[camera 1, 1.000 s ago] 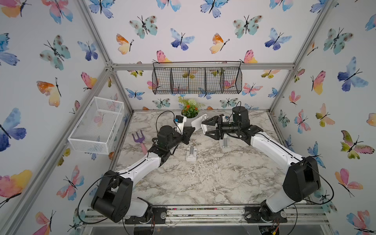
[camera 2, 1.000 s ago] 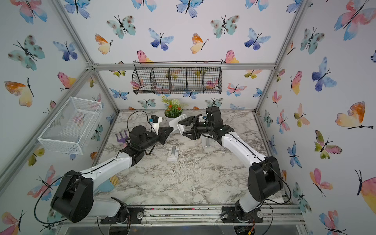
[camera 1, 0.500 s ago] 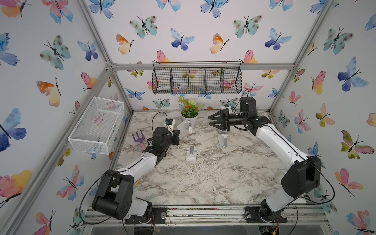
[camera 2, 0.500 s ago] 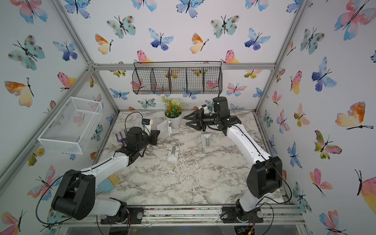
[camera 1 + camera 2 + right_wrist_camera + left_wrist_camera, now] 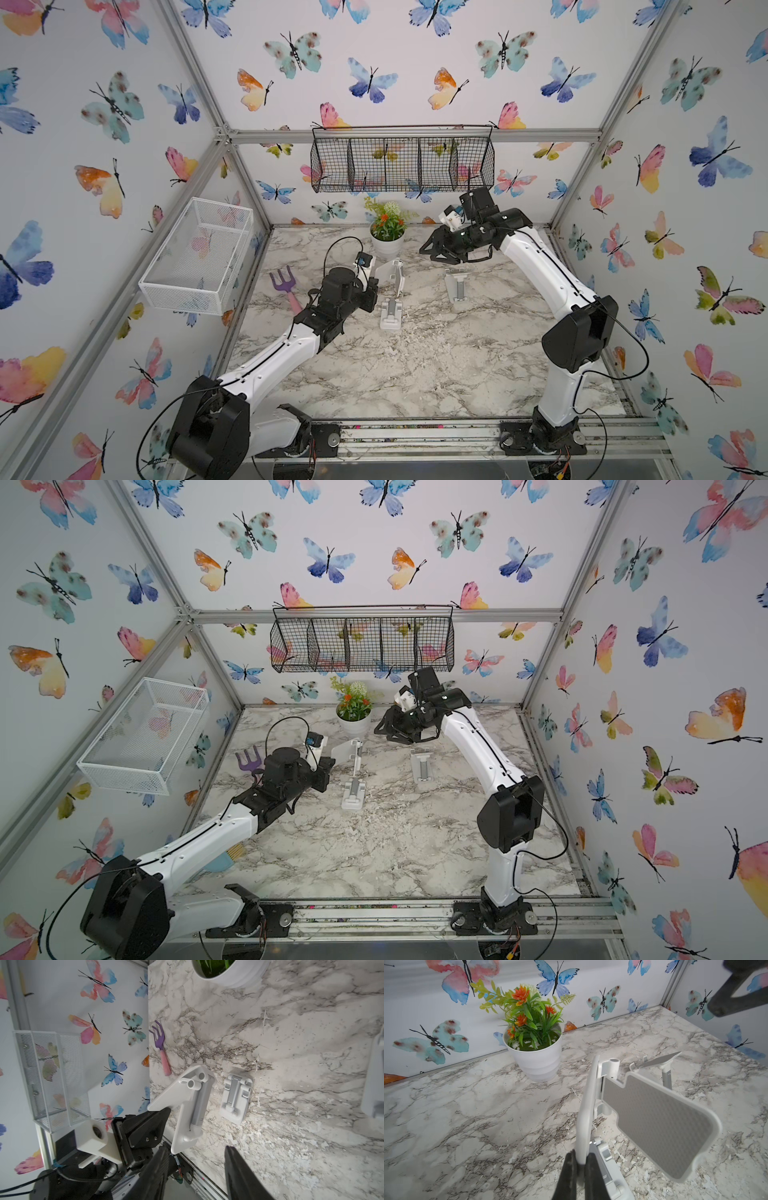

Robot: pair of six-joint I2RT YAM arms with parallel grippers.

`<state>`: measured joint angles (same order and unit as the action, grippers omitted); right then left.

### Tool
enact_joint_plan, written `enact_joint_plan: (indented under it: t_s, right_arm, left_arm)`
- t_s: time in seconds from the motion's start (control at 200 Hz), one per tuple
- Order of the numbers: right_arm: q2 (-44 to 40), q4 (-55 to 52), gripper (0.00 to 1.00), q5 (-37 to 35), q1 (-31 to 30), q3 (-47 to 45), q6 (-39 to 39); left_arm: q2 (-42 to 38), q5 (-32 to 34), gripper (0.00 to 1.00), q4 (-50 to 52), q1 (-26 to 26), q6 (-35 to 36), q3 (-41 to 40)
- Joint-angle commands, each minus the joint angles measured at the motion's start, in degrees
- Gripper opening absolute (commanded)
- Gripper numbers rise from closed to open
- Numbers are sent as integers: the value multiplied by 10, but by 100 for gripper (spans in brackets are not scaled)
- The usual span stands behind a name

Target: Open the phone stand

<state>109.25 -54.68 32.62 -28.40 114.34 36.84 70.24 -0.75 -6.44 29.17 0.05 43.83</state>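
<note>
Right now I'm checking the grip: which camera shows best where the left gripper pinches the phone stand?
The left wrist view: close up, the left gripper is shut on a thin edge of the phone stand. The right wrist view shows the stand's back, with the pinch partly hidden. Both top views show it small and far.

You've got two arms, left arm [image 5: 270,361] and right arm [image 5: 540,266]: white shells with small screws, black joint housings, bulkiest nearest the rail [image 5: 415,432]. Loose black cables loop off both. Both left gripper [image 5: 581,1157] and right gripper [image 5: 195,1148]: black tapered fingers. White camera block [image 5: 91,1136] at each wrist.
</note>
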Motion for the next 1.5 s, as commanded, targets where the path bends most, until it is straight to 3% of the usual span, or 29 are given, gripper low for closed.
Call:
enact_joint_plan:
  t_s: [0.0, 0.115, 0.245, 0.986, 1.221, 1.492]
  right_arm:
    - [16, -59, 48, -57, -31, 26, -39]
    - [29, -74, 46, -85, -65, 39, -40]
    - [35, -71, 46, -104, -82, 31, -34]
    - [97, -42, 40, -101, -106, 56, -33]
    - [95, -57, 38, -141, -109, 99, -34]
    - [92, -39, 37, -104, -123, 34, -36]
  left_arm:
    - [-24, 64, 0, 12, 21, 27, 3]
    - [-19, 123, 0, 28, 52, 46, 6]
    - [-18, 147, 0, 32, 61, 50, 7]
    - [-33, 135, 0, 37, 79, 47, 4]
    - [-28, 134, 0, 37, 82, 42, -2]
    - [-30, 139, 0, 39, 88, 40, 10]
